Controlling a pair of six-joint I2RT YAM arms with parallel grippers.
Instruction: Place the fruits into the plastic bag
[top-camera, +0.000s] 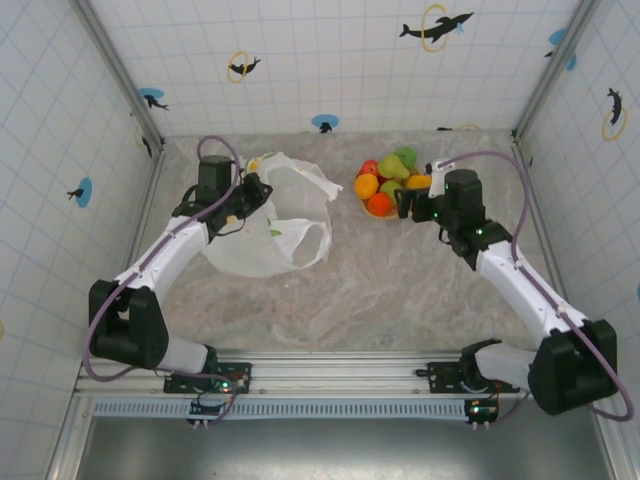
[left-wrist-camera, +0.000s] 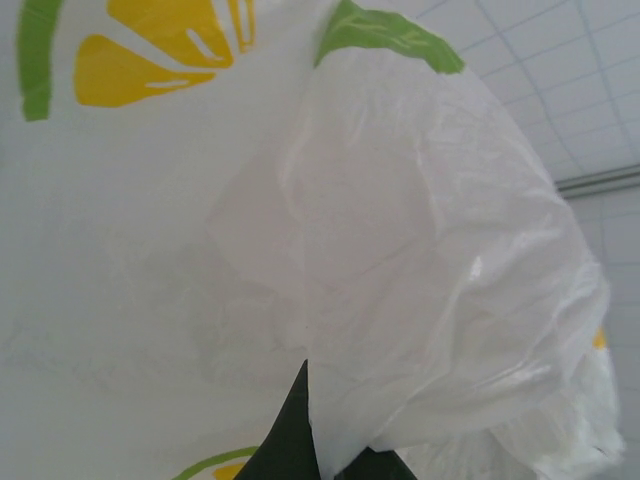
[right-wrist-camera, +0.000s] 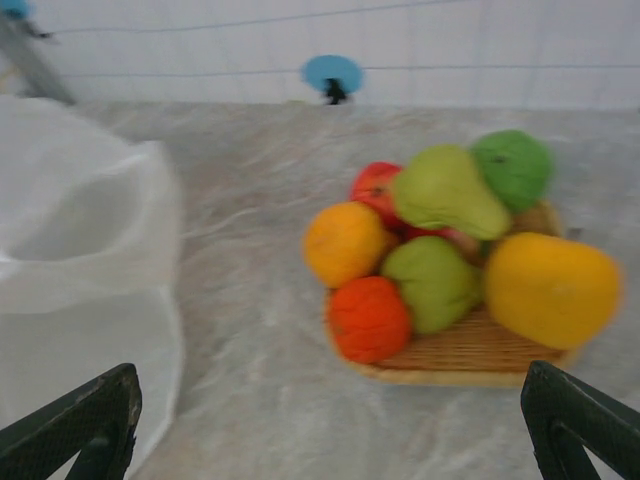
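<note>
Marbled table (top-camera: 400, 300): left gripper (top-camera: 256, 192) clamped on the plastic bag (top-camera: 262, 245) rim near far-left corner, likely propping its mouth open; right gripper (top-camera: 404, 203) wide, empty, facing fruits (top-camera: 385, 182) heaped by far edge.

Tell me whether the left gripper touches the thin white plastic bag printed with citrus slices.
Touching. The left wrist view shows the white plastic bag pinched between the dark fingers of the left gripper.

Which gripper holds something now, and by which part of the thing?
The left gripper pinches the plastic bag by a fold of film near its opening. The right gripper is open, holding nothing.
</note>
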